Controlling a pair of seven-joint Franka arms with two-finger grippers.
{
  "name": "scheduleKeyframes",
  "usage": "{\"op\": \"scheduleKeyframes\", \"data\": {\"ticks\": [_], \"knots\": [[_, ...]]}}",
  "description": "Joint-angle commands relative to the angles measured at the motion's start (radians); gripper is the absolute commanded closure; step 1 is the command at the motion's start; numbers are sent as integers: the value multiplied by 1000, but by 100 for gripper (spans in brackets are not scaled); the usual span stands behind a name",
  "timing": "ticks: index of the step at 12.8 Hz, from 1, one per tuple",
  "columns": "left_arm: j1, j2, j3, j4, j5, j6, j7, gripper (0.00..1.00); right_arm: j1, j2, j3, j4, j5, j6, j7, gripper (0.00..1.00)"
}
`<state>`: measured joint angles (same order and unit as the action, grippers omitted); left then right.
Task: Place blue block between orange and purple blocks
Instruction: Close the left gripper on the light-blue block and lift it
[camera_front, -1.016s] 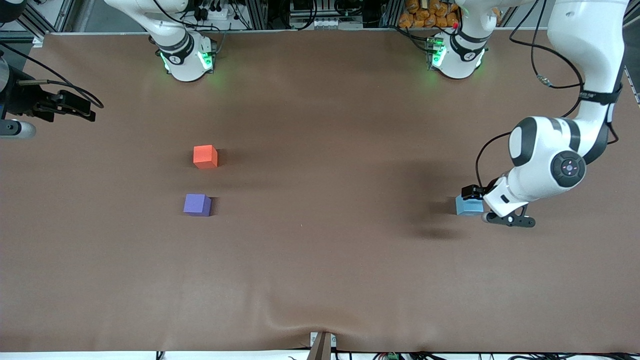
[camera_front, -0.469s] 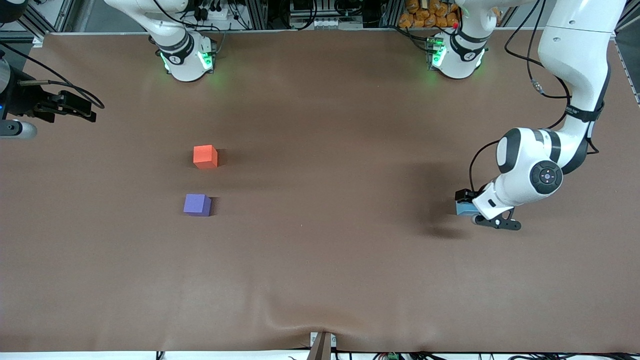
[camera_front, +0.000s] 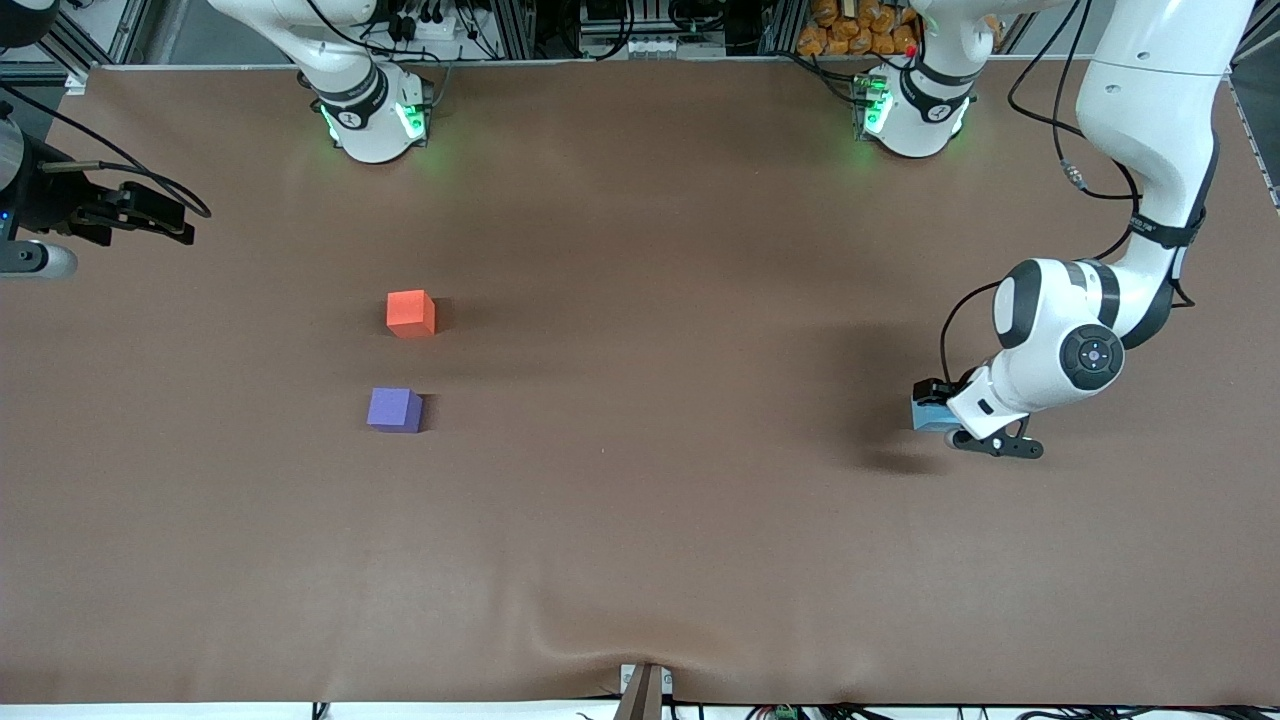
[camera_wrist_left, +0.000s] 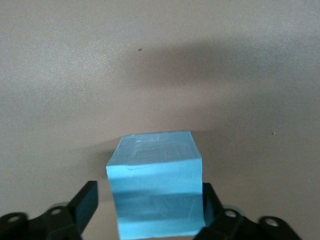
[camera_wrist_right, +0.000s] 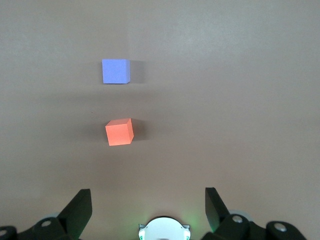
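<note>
We're in a robotics lab: two white Franka arms (camera_front: 1090, 340) stand bolted at the top of the frame, bases (camera_front: 375, 120) glowing green. A brown mat covers the table (camera_front: 640, 520), with aluminium framing and tangled cables (camera_front: 640, 30) along the upper edge.

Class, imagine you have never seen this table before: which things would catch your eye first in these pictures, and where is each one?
First, the left pincer down at the blue block near the left arm's end of the table, a finger on either side of it. Next, the orange block and purple block toward the right arm's end, apart from each other, the purple one nearer the front camera. The right pincer waits open above them.
</note>
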<state>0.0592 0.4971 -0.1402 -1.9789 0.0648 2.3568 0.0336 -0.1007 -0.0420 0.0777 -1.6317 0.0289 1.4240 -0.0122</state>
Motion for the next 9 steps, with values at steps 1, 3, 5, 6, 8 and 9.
{"op": "scheduleKeyframes", "data": {"ticks": [1,3,5,6,8,9], "knots": [[7,11,-9,-3,21,22,-23,93,7,-1,-3,-2,-4,6,-8,0],[1,8,-15,0,18,22,-23,100,7,-1,-3,-2,-4,7,-8,0],[-27,-11,-38,15,10,13,-43,100,7,-1,-3,-2,-4,7,-6,0],[-54,-15,-64,32,10,9,-113,100,7,-1,-3,-2,-4,7,-6,0],[-151,-14,-79,84,10,-8,-248,100,7,-1,-3,-2,-4,7,-6,0],[-213,-3,-79,125,9,-19,-318,100,9,-1,-3,-2,-4,7,-6,0]]}}
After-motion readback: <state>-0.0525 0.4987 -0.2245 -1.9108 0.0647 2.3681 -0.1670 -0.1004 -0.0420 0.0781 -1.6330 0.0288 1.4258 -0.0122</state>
